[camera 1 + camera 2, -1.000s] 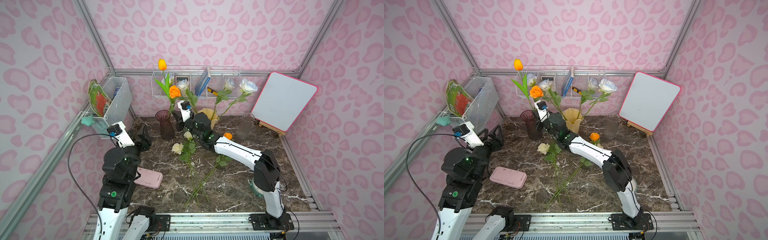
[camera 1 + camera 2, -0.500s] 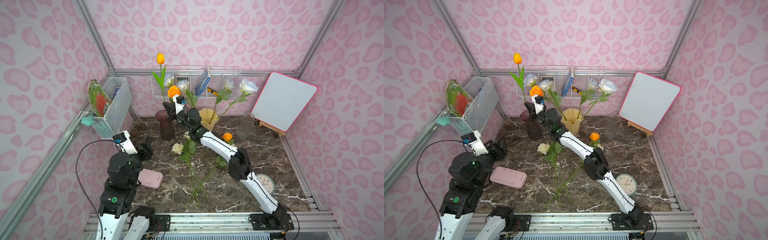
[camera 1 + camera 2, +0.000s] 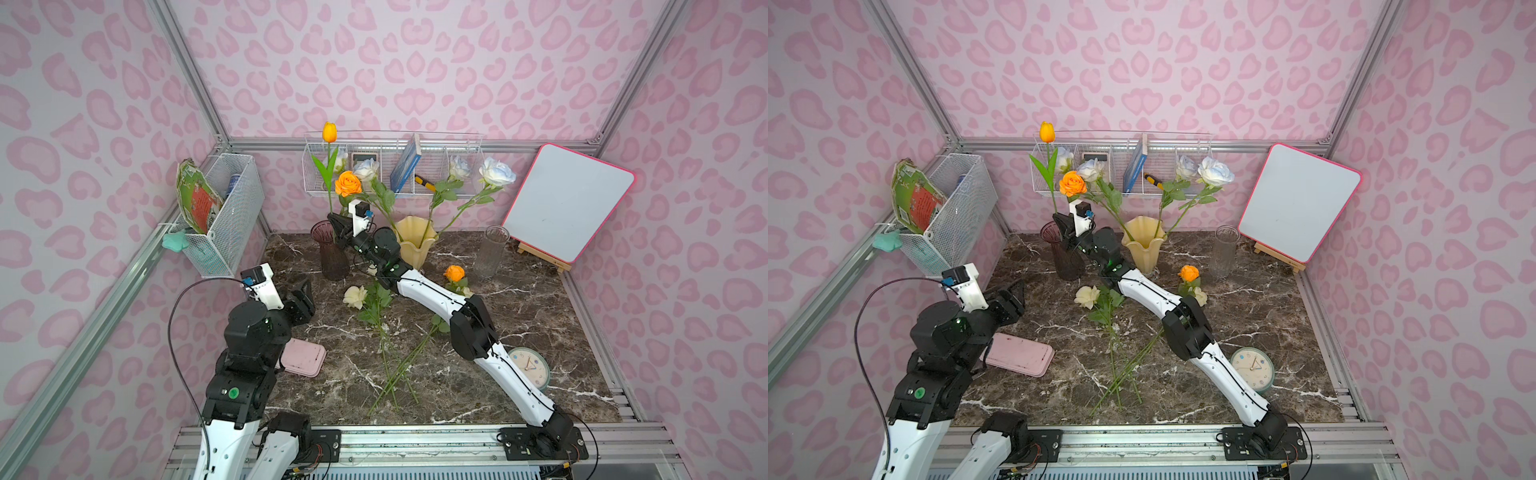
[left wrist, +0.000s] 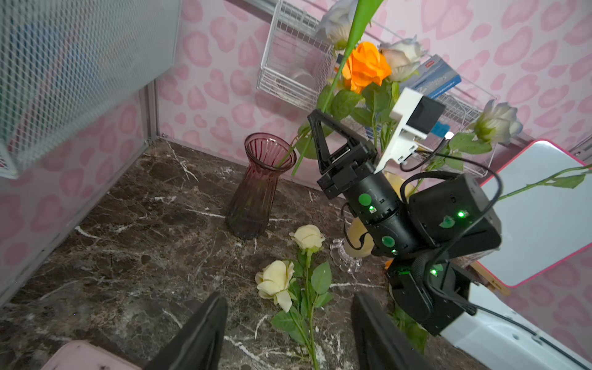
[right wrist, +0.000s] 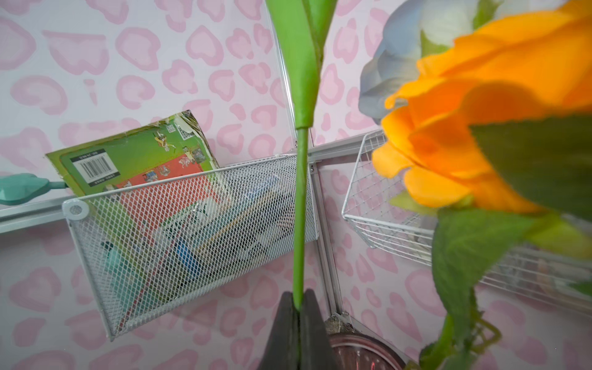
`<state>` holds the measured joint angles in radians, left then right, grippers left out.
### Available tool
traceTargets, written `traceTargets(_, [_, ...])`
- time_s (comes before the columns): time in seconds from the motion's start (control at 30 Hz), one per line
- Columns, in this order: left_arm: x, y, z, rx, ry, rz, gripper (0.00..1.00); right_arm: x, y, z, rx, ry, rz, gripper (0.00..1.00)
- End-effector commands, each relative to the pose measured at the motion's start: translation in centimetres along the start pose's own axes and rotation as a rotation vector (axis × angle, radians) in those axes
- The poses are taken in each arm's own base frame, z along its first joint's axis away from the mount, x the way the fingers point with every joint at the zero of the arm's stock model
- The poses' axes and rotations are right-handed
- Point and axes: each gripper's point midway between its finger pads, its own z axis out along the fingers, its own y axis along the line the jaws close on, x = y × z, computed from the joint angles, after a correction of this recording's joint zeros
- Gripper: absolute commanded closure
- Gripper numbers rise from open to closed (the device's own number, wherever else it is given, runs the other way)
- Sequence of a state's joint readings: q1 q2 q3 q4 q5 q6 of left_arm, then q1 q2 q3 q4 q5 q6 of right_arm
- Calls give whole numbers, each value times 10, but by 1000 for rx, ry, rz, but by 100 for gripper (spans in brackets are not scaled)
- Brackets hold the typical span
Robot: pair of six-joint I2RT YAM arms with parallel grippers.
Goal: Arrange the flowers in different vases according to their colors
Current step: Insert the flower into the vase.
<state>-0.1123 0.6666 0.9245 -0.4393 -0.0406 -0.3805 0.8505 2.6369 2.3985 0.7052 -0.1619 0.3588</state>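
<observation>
My right gripper (image 3: 333, 219) is shut on the green stem (image 5: 301, 208) of the orange tulip bud (image 3: 329, 132), held upright over the dark purple vase (image 3: 331, 249). The stem's lower end hangs by the rim; I cannot tell if it is inside. An orange rose (image 3: 348, 183) stands in that vase. The yellow vase (image 3: 415, 247) holds pale blue roses (image 3: 496, 171). The clear vase (image 3: 491, 251) shows nothing inside. Another orange rose (image 3: 454, 273) and cream roses (image 4: 275, 282) lie on the table. My left gripper (image 4: 288, 299) is open high to the left of the cream roses.
A pink case (image 3: 302, 357) lies by the left arm and a round clock (image 3: 530, 368) under the right arm. A whiteboard (image 3: 567, 203) leans at the back right. Wire baskets hang on the left wall (image 3: 224, 216) and back wall (image 3: 440, 166). Long stems (image 3: 395, 365) cross mid-table.
My right gripper has carried the tulip left, to above the purple vase, and the stem now stands upright. The left gripper has pulled back from the wall towards the cream roses.
</observation>
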Motion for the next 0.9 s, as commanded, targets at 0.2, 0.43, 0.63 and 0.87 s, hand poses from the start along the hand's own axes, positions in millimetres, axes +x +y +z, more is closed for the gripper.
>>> traceTargets(0.2, [-56,-1,46,-48,-108,-37,27,-22,42,-20,-87,-32,-5,100])
traceTargets(0.43, [-100,-21,94,118,-124,-77,26,-22,60,-32,-109,-7,-31,100])
traceTargets(0.63, [-106,-40,121,325,-65,-102,27,-25,67,-34,-133,4,-32,100])
traceTargets(0.87, [-100,-52,125,446,-12,-84,27,-25,69,-33,-137,28,-47,100])
